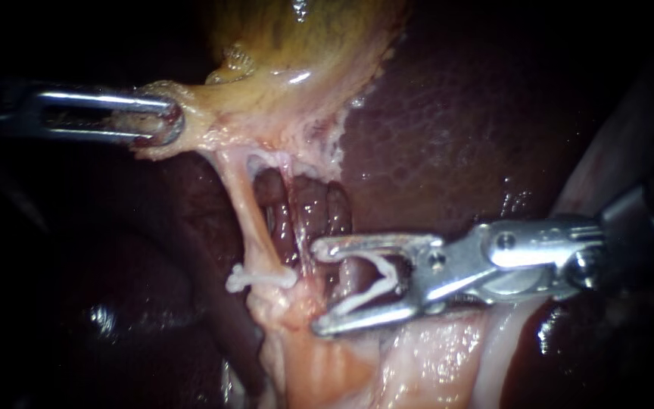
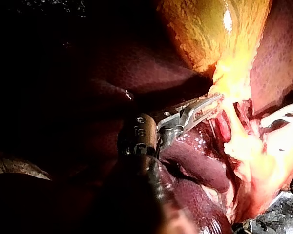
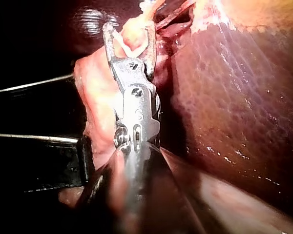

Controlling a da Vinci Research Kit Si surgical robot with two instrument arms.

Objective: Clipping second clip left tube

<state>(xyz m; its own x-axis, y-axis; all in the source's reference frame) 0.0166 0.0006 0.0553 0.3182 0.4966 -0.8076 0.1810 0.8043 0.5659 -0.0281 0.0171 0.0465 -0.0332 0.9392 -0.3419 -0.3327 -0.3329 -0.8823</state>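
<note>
Jaws of my right instrument (image 1: 318, 288) stood wide apart, each bearing on an arm of the open clip (image 1: 376, 284) held between them, just right of the left tube (image 1: 246, 212). That pale, taut tube carried a white clip (image 1: 260, 279) low down. My left instrument (image 1: 169, 121) was clamped on gallbladder (image 1: 304, 45) tissue, with the liver (image 1: 463, 129) behind.

gallbladder (image 1: 297, 38): mottled yellow-green | liver (image 1: 456, 129): maroon, speckled | left tube (image 1: 246, 216): pale pink | tube clip (image 1: 259, 279): white | held clip (image 1: 376, 284): white
</note>
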